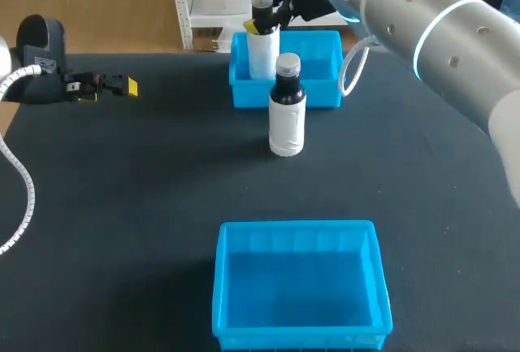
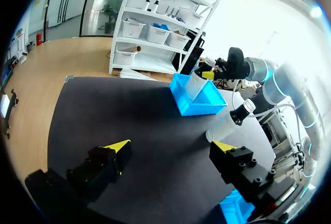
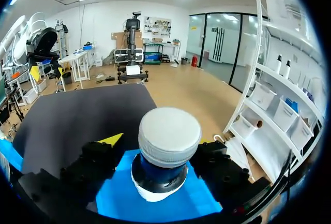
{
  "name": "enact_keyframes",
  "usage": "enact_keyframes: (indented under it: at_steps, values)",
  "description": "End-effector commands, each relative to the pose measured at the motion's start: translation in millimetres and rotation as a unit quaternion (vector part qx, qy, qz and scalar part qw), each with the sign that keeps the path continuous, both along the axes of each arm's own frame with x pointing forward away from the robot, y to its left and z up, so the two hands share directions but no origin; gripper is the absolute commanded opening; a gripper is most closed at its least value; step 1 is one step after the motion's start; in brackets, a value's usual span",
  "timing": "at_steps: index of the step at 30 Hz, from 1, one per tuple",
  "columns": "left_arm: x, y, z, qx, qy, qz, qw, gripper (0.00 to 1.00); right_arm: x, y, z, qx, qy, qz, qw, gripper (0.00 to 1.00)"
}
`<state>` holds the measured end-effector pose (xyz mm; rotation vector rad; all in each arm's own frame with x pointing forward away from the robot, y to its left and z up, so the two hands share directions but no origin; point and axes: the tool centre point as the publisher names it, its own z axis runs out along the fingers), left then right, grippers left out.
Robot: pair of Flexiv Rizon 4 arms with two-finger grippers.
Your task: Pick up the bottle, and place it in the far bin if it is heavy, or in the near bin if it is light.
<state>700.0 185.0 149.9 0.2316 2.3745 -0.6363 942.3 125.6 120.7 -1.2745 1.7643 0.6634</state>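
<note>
At top centre, right fingers [image 3: 110, 140] are opening around a bottle [image 1: 262, 47] in the far bin [image 1: 325, 43]; left fingers [image 2: 118, 147] are gaping empty. Releasing near its rim is risking a tip-out.

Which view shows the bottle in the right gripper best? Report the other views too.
Right wrist view: the bottle fills the middle, cap and dark neck clear between the fingers of the right gripper. Head view shows it small, at the far bin. Left wrist view shows it tiny, distant.
</note>
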Motion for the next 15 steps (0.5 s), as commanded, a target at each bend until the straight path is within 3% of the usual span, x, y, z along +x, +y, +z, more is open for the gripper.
enact_keyframes:
  at_steps: [1,7,15]
  values:
    - [0.0,0,0.0,0.0,0.0,0.0,1.0,1.0,15.5,3,0,0.025,0.114,0.191,0.975,1.0]
    - [0.0,0,0.0,0.0,0.0,0.0,1.0,1.0,11.6,-16,3,0.017,0.112,0.172,0.979,1.0]
    - [0.0,0,0.0,0.0,0.0,0.0,1.0,1.0,-7.0,-77,12,0.012,0.1,0.11,0.989,1.0]
